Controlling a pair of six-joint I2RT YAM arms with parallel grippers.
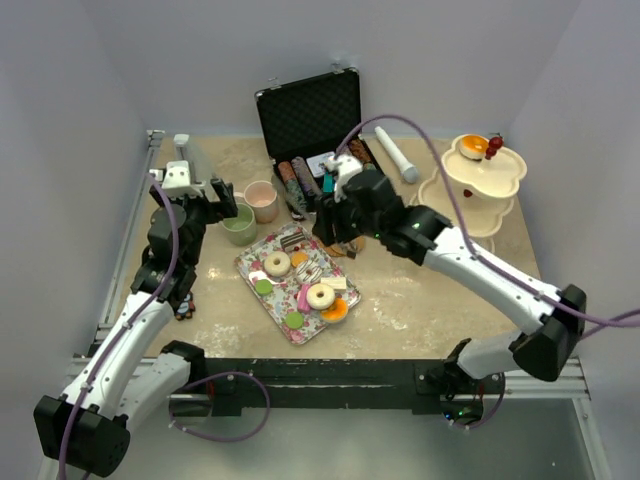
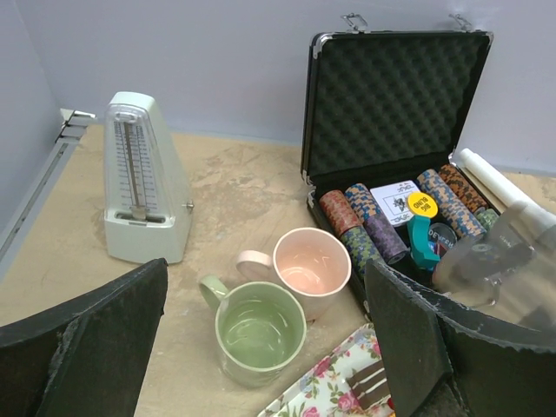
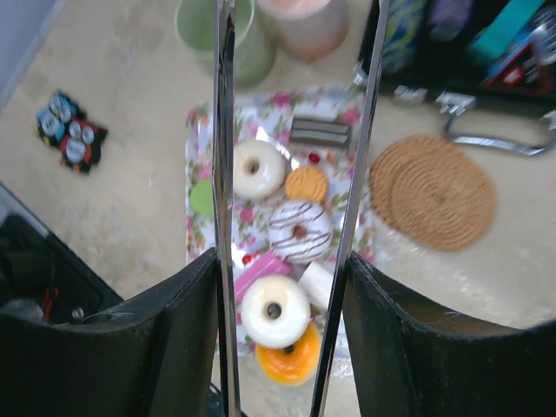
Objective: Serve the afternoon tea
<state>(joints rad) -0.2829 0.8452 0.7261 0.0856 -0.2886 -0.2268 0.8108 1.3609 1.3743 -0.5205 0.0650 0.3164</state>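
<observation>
We cannot see the tips of the right tool (image 1: 335,234) from its own camera, because its two thin fingers (image 3: 224,130) run off the top edge. They stand parted, and we make out nothing clamped between them. The tool hangs released over the far end of the floral tray (image 3: 198,130). One finger hides part of a green macaron (image 3: 201,197). Between the fingers lie a white donut (image 3: 258,168), an orange macaron (image 3: 306,183), a chocolate-striped donut (image 3: 300,230), a second white donut (image 3: 274,310) and an orange donut (image 3: 287,367) tucked partly under it.

The left tool (image 1: 222,195) is spread wide and empty, hovering near the green cup (image 2: 259,334) and the pink cup (image 2: 311,265). The two cups stand just beside each other on the worktop (image 1: 420,300), at the tray's far left corner. Its camera catches only a corner of the tray.

The cream tiered stand (image 1: 505,172) is at the far right, well apart from the tray. A small orange-topped cake (image 1: 476,147) sits on its top tier. A purple cable (image 1: 440,150) crosses its left side, and we read its lower tiers poorly.

Behind the cups an open black case (image 2: 391,104) holds rows of chips (image 2: 365,221). A blurred pale shape (image 2: 504,261) covers its right end. A metronome (image 2: 143,178) stands far left, and woven coasters (image 3: 434,191) lie between tray and case. The right arm (image 1: 470,262) stretches across the worktop between tray and stand.
</observation>
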